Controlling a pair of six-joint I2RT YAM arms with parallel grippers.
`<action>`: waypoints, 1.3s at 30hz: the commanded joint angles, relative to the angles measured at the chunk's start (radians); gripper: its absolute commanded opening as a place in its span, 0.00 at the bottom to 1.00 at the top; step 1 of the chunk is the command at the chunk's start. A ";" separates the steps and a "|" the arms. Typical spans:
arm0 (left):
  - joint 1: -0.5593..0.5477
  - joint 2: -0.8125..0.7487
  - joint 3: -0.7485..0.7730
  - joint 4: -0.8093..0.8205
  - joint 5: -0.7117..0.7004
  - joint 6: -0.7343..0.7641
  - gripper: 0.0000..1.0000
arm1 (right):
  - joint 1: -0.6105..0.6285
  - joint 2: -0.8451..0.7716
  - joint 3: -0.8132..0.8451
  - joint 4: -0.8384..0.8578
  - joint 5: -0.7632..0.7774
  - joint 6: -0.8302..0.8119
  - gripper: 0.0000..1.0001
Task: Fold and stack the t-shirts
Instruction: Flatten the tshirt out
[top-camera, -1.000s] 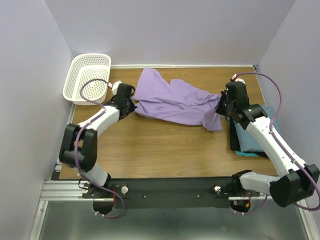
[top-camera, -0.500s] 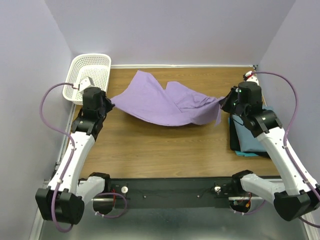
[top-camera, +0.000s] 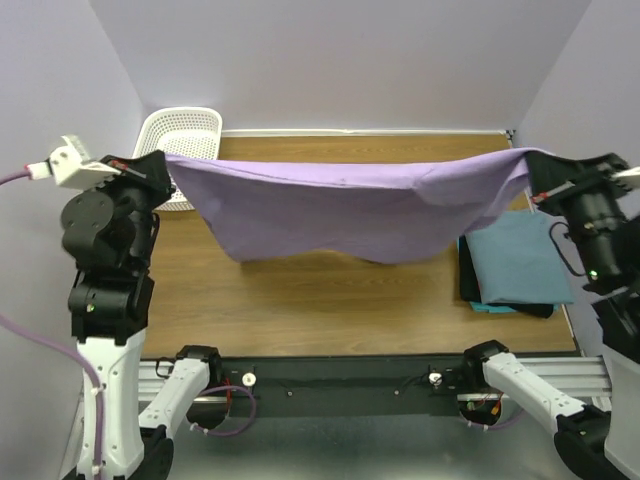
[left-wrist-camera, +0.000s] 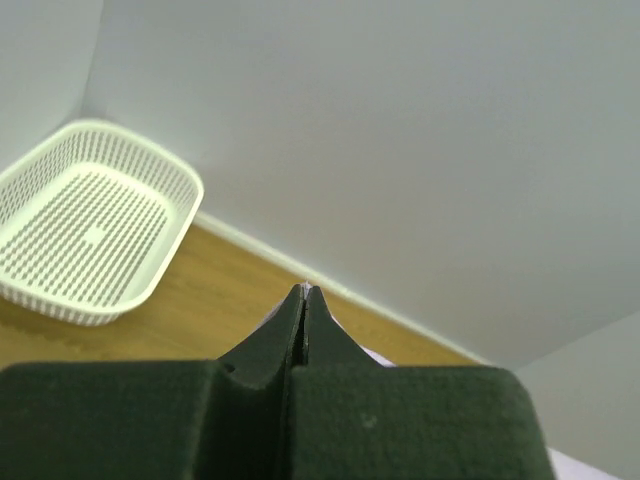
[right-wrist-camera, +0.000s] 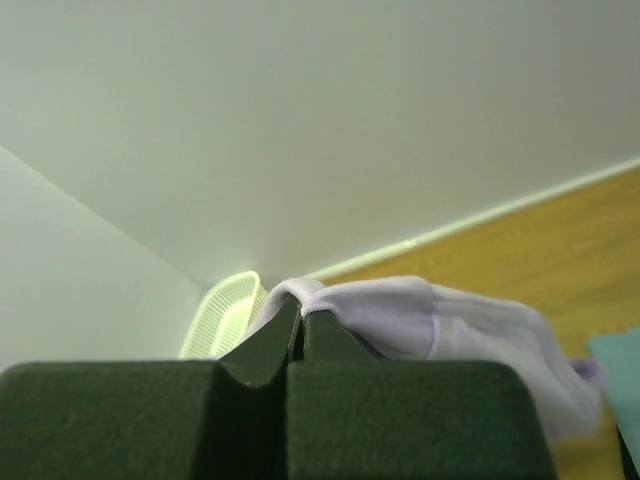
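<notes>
The lavender t-shirt (top-camera: 350, 210) hangs stretched out wide high above the table, held at both ends. My left gripper (top-camera: 160, 165) is shut on its left edge; in the left wrist view (left-wrist-camera: 304, 292) only a sliver of cloth shows at the tips. My right gripper (top-camera: 533, 172) is shut on the right edge; the cloth (right-wrist-camera: 420, 315) bunches over its fingertips (right-wrist-camera: 302, 312). The teal t-shirt (top-camera: 518, 258) lies folded at the table's right side, on top of other folded cloths, a black one and another teal one.
A white mesh basket (top-camera: 185, 135) stands at the back left corner, partly behind the raised shirt; it also shows in the left wrist view (left-wrist-camera: 85, 235). Walls close in the table at the back and both sides.
Both arms have risen and spread apart, lifting the lavender shirt off the table and pulling it taut between them.
</notes>
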 joint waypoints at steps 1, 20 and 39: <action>0.007 0.001 0.107 -0.016 0.001 0.007 0.00 | -0.007 0.021 0.109 -0.049 0.053 -0.031 0.00; 0.053 0.761 0.464 0.539 0.295 0.018 0.00 | -0.084 0.801 0.359 0.421 -0.091 -0.071 0.00; 0.213 0.961 0.559 0.665 0.575 -0.076 0.00 | -0.150 0.799 0.364 0.514 -0.123 -0.082 0.01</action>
